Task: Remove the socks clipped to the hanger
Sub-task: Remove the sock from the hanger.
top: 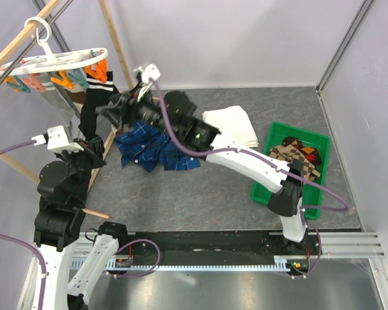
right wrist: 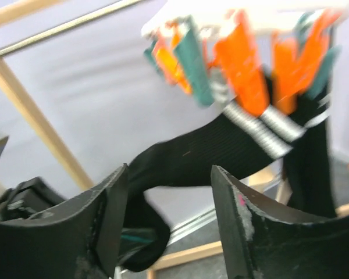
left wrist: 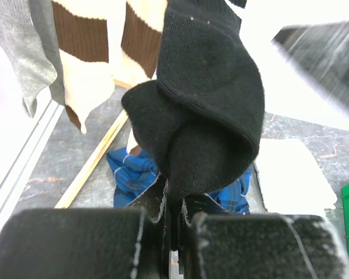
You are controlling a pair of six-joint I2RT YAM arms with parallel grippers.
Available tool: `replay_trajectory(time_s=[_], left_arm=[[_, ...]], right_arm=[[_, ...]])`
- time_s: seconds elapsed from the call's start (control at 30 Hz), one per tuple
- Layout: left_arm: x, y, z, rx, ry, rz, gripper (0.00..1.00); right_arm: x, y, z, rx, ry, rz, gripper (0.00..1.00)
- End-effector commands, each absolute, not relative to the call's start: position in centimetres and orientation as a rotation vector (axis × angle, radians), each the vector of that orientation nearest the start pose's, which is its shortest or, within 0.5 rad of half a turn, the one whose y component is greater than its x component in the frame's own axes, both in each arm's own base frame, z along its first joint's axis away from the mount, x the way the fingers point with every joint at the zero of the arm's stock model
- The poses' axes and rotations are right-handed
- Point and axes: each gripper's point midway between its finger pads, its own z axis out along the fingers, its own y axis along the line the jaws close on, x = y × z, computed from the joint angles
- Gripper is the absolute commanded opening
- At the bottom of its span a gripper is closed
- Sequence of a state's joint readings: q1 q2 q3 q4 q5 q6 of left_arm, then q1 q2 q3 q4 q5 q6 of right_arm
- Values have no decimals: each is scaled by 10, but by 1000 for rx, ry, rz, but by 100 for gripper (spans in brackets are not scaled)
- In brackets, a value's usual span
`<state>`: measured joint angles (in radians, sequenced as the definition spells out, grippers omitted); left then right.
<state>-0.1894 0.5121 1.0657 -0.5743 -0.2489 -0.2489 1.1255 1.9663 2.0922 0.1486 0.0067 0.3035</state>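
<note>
The white round hanger (top: 58, 61) with orange and teal clips hangs at the top left. A black sock (top: 92, 110) with a white-striped cuff hangs from an orange clip (right wrist: 239, 65). My left gripper (left wrist: 175, 204) is shut on the black sock's (left wrist: 203, 99) lower end; in the top view this gripper (top: 90, 137) sits just below the hanger. My right gripper (right wrist: 170, 177) is open, its jaws pointing toward the black sock's (right wrist: 209, 150) leg without touching it; in the top view it (top: 113, 106) is beside the sock. A brown-and-cream striped sock (left wrist: 84, 58) and a grey sock (left wrist: 17, 52) also hang clipped.
A green bin (top: 275, 132) at the right holds argyle socks (top: 297, 155). A blue plaid shirt (top: 152, 148) and a folded white towel (top: 233, 126) lie on the grey floor. Wooden rack poles (top: 113, 39) stand by the hanger, and one lies by the left arm.
</note>
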Motion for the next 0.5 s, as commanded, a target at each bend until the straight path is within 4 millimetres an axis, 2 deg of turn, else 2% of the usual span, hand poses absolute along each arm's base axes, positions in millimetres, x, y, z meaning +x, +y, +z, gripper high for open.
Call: replay_trajectory(time_s=[0.0,0.03,0.07,0.1,0.17,0.27,0.37,0.43,0.47], left_arm=[[214,-1,382,-309,1609,-127,2],[214,0,381,-316,1616,-122,2],[214,3,380,-327,1621,-107,2],[214,5,378,-336,1635,-93,2],[212,11,378,-358,1638,-58,2],[211,15,381,-373,1643,-41,2],[211,11,386,-372,1652,-67,2],[211,6,386,-351,1657,-93,2],[211,4,384,-342,1662,-102,2]], right_arm=[[259,521,551,-585,1050,1288,67],[266,520,549,-583,1059,1274,67],[271,516,558,-568,1045,1266,67],[285,517,551,-559,1063,1247,67],[295,514,553,-543,1067,1248,67],[310,515,537,-530,1115,1244,66],[312,521,522,-499,1173,1288,65],[323,519,515,-388,1226,1304,64],[329,521,500,-329,1284,1309,63]])
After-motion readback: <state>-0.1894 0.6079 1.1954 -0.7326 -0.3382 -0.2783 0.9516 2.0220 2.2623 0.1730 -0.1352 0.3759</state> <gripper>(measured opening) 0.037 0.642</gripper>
